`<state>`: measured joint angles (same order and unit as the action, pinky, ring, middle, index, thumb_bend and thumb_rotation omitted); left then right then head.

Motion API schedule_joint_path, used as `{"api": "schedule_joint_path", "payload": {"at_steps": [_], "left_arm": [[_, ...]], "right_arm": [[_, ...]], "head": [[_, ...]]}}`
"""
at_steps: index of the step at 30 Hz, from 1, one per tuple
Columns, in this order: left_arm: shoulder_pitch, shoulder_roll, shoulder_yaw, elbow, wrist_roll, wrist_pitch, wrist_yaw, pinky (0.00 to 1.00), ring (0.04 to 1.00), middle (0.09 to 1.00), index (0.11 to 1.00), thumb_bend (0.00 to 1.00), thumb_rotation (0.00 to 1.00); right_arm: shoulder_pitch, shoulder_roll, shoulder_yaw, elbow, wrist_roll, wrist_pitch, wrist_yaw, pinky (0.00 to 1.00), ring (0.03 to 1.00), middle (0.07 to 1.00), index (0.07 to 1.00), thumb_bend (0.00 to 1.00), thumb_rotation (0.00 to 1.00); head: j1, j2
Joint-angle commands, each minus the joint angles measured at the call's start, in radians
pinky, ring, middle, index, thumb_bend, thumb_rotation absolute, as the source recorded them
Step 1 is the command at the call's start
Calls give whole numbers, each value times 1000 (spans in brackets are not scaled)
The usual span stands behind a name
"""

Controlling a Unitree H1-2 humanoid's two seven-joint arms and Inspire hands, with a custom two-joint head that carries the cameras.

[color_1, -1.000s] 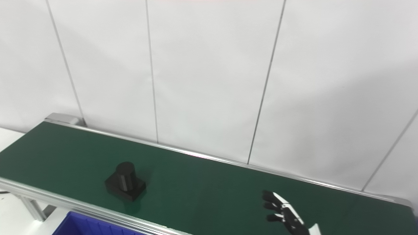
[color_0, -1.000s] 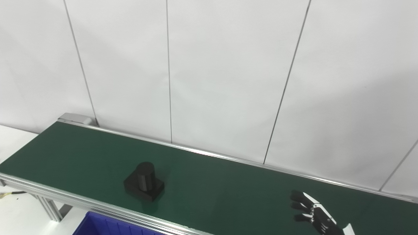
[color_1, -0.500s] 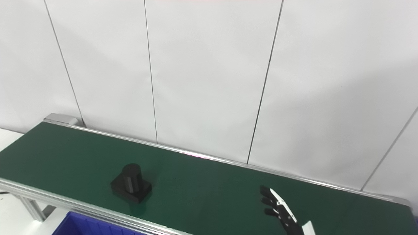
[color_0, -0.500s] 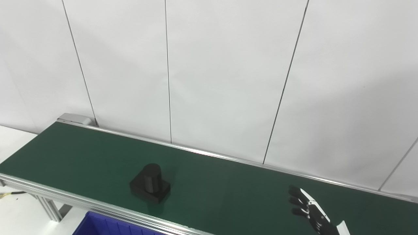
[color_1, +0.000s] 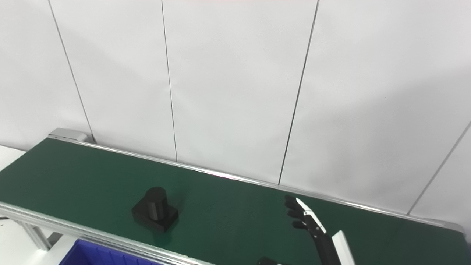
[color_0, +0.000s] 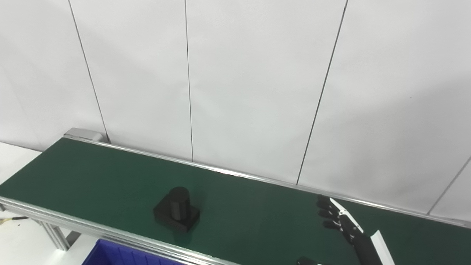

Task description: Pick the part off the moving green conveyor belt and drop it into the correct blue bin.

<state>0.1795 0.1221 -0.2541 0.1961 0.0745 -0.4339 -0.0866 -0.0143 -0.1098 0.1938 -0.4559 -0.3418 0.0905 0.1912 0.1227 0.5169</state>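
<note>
Left eye view: black part (color_0: pixel 176 214) sits on green belt (color_0: pixel 92 176), near front rail, above blue bin (color_0: pixel 110 254) corner. Right hand (color_0: pixel 340 224) over belt, well apart from part, fingers spread, holding nothing.
Right eye view: same layout; left hand unseen.

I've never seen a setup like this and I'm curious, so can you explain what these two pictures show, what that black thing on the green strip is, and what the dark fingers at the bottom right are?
Both pictures come from two cameras side by side on a humanoid robot's head, so they show one scene from slightly different spots. The long green strip is a conveyor belt with silver rails, running along a white panelled wall. On it sits the part: a black square base with a short black cylinder standing on top. The dark fingers belong to the right robot hand, open above the belt, holding nothing and well apart from the part. A corner of a blue bin shows below the belt's near rail. The left robot hand is not visible.
</note>
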Motion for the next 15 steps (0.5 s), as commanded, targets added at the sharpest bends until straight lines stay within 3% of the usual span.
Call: {"api": "schedule_joint_path", "payload": {"at_steps": [1, 8, 15], "left_arm": [[28, 9, 14, -27, -47, -36, -12, 560, 677, 777, 758, 880, 225], [20, -17, 33, 0, -58, -36, -25, 538, 652, 750, 761, 859, 229], [28, -24, 52, -10, -80, -36, -49, 527, 648, 763, 777, 834, 242]], "right_arm": [[-30, -4, -6, -41, 4, 32, 10, 762, 833, 869, 888, 685, 382], [-94, -10, 9, -2, -22, 120, 46, 763, 841, 892, 911, 695, 400], [-180, 2, 49, 70, -79, 181, 55, 752, 852, 913, 924, 729, 427]], "head": [[2, 2], [-8, 32], [-116, 55]]}}
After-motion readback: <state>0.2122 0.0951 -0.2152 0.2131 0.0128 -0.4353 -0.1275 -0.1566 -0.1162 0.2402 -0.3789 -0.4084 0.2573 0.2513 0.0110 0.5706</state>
